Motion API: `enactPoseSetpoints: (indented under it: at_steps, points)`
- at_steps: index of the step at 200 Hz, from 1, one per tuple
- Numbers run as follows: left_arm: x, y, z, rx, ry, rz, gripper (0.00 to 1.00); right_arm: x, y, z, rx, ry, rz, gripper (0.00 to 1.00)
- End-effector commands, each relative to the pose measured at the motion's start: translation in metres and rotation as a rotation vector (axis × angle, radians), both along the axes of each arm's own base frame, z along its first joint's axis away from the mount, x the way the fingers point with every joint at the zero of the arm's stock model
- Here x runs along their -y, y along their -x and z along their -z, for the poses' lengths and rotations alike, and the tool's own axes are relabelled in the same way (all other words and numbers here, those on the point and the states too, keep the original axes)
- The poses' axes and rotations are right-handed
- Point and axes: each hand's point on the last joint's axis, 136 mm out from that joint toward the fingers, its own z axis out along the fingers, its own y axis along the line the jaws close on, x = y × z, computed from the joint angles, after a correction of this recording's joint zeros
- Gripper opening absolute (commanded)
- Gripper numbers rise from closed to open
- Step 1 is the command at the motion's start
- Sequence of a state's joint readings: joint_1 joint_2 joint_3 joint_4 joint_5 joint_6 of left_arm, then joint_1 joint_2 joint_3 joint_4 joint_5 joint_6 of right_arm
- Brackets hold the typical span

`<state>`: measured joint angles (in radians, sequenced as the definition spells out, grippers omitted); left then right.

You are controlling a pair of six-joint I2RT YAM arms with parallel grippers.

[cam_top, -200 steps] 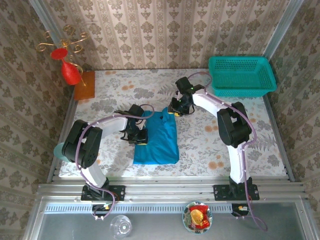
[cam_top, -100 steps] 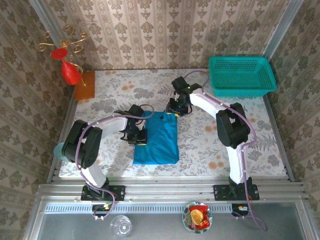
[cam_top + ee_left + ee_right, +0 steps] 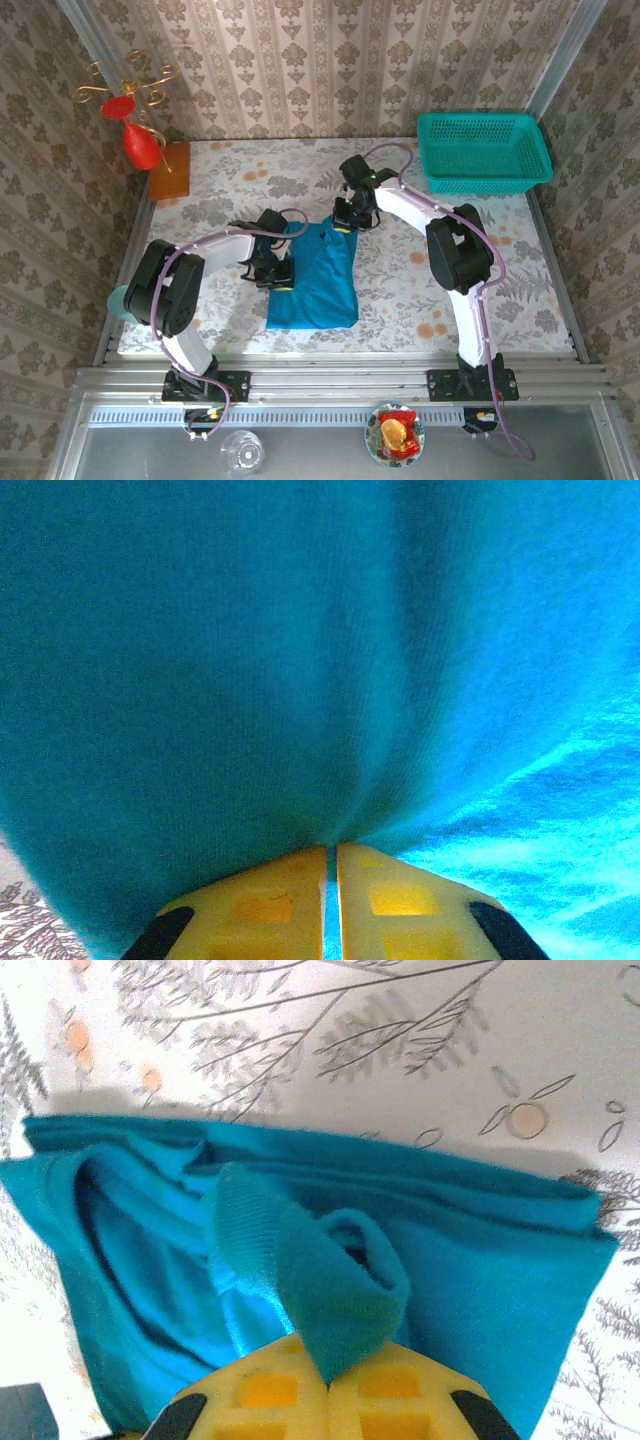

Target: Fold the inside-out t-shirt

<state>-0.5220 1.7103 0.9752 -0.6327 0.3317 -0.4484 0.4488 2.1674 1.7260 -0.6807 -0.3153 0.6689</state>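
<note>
Left to right: the left tool (image 3: 277, 272) sits at the left edge of the inside-out t-shirt (image 3: 315, 280), a little nearer than that edge's midpoint. In the left wrist view its yellow fingers (image 3: 265, 900) are pressed together with blue cloth (image 3: 300, 660) gathered into the seam between them. The shirt lies as a partly folded oblong in the middle of the bench (image 3: 430, 290), with its long axis running near to far. The right tool (image 3: 345, 222) stands at the far end of the shirt. In its wrist view it is closed (image 3: 328, 1375) on a raised tuck of cloth (image 3: 300, 1280). Only the right arm holds the far half while the near end lies free. The next fold therefore probably depends on carrying the far end toward the near edge along the long axis.
</note>
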Motion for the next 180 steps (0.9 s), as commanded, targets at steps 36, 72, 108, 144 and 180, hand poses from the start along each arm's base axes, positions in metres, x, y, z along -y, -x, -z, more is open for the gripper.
enactPoseSetpoints:
  at_steps: [36, 72, 108, 144, 180]
  points:
    - [-0.023, 0.025, 0.017, -0.094, -0.102, -0.001, 0.13, 0.023, -0.009, 0.049, -0.114, -0.04, 0.068, 0.0]
    - [-0.022, 0.024, 0.016, -0.089, -0.097, -0.004, 0.13, 0.027, -0.007, 0.044, -0.113, -0.028, 0.065, 0.12]
    - [-0.022, 0.023, 0.015, -0.086, -0.097, -0.002, 0.13, 0.031, -0.008, 0.004, -0.037, -0.027, 0.059, 0.29]
    - [-0.021, 0.021, 0.014, -0.083, -0.094, -0.001, 0.13, 0.041, -0.002, -0.008, -0.028, 0.021, 0.049, 0.35]
    - [-0.019, 0.02, 0.013, -0.079, -0.088, 0.0, 0.13, 0.058, 0.001, 0.008, -0.053, 0.133, 0.06, 0.37]
